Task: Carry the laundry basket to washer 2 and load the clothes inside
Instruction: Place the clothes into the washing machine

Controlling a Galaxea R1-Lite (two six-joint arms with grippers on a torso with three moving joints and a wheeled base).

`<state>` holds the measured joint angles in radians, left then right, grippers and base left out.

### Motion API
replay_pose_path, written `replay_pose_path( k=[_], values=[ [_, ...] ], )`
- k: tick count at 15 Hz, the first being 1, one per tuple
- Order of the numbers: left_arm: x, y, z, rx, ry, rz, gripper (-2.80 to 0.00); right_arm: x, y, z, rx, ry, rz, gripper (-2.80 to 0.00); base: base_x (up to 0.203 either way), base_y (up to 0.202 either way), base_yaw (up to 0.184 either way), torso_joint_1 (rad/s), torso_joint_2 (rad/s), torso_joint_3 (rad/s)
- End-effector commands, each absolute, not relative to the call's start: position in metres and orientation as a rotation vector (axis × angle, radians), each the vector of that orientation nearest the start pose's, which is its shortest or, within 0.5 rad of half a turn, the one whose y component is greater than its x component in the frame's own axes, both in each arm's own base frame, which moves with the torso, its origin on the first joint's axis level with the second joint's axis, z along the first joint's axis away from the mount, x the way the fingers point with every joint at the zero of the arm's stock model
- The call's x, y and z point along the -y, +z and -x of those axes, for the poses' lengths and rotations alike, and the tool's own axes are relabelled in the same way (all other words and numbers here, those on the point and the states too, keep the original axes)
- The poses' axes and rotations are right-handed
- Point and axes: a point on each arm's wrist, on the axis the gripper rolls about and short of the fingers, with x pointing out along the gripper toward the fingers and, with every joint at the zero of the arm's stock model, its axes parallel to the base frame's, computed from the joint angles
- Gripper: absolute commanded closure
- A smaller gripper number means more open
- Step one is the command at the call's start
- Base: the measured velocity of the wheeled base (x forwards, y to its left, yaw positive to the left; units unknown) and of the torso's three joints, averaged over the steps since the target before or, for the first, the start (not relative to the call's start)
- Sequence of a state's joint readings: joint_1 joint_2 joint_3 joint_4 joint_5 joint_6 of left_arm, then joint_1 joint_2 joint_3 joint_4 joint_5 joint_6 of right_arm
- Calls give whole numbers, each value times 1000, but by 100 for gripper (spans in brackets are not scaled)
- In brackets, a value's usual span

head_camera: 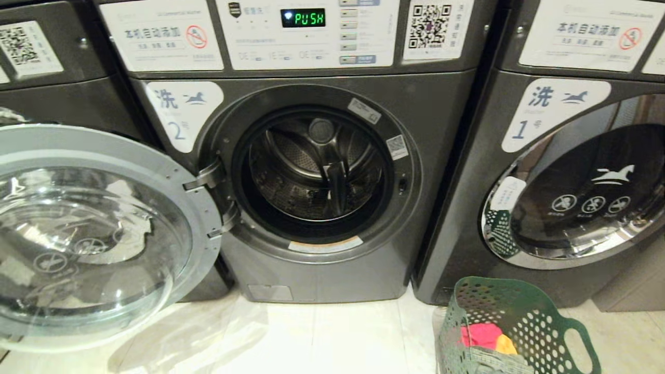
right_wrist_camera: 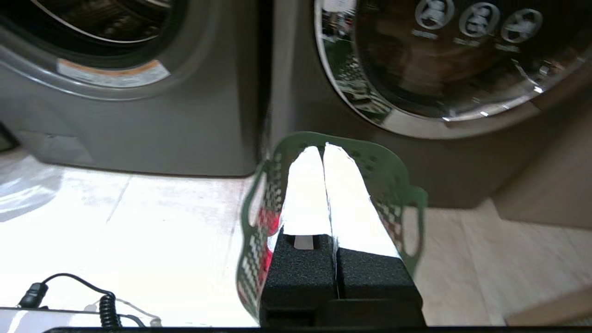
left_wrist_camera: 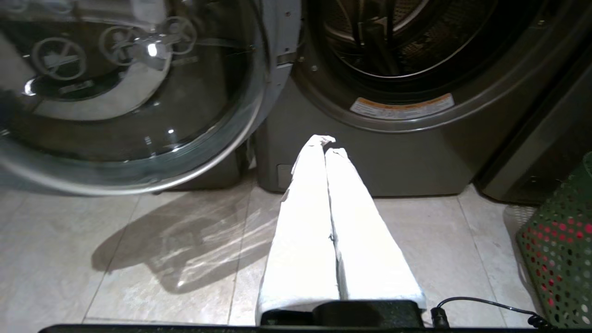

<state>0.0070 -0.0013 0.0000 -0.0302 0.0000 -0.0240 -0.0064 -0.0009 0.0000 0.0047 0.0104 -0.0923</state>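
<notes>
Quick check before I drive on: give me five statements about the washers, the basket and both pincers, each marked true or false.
1. The door of washer 2 is shut. False: it stands swung open to the left, with the drum exposed.
2. The laundry basket sits on the floor in front of washer 1. True.
3. The clothes are already in the drum. False: they lie in the basket, and the drum looks empty.
4. The left pincer is shut and holds nothing. True.
5. The right pincer grips a basket handle. False: it is shut, hovering over the basket, holding nothing.
</notes>
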Motion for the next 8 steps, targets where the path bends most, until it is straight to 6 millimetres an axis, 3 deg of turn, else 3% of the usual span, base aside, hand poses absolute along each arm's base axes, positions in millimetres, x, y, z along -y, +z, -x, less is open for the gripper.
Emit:
replay_pose_path(
  k=[1,8],
  values=[
    [0,76,22,22,7,24,0,0,75,23,-3,5,92,0,4,-8,116,5,2,3],
    [0,76,22,22,7,24,0,0,75,23,-3,5,90,0,-1,0,8,0,0,0]
  ],
)
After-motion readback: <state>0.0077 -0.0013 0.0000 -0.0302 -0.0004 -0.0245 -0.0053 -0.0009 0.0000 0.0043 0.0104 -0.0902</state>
